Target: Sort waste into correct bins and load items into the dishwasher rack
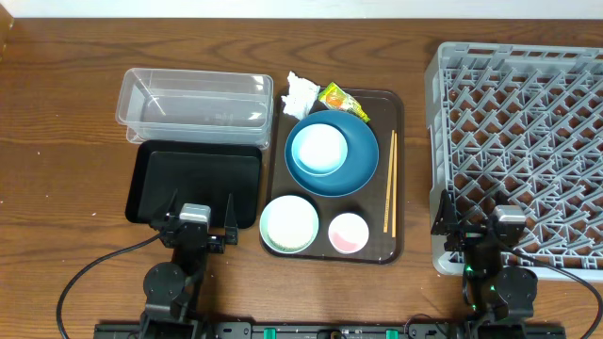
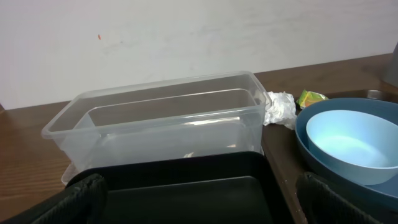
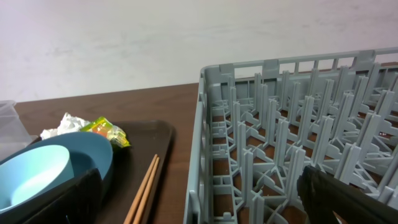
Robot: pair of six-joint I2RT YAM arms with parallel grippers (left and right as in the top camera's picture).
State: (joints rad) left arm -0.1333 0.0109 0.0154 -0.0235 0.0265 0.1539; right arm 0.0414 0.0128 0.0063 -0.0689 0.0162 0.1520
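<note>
On the brown serving tray [image 1: 396, 169] a white-blue bowl [image 1: 317, 148] sits inside the dark-blue bowl [image 1: 356, 160]. A pale-green bowl [image 1: 289, 224], a pink cup [image 1: 349, 233] and wooden chopsticks [image 1: 389, 184] lie there too. A crumpled tissue [image 1: 301, 93] and a yellow-green wrapper [image 1: 341, 101] lie at the tray's back edge. No rice grains show. The clear tub [image 1: 193, 100] and black tray [image 1: 193, 181] are at left, the grey rack [image 1: 528, 141] at right. My left gripper [image 1: 195, 229] is open at the black tray's near edge. My right gripper [image 1: 482, 231] is open over the rack's near-left corner.
The wooden table [image 1: 57, 141] extends left of the bins. A pale wall stands behind the table in the left wrist view [image 2: 186, 37]. The rack's side wall [image 3: 211, 124] rises close to the chopsticks [image 3: 144, 186].
</note>
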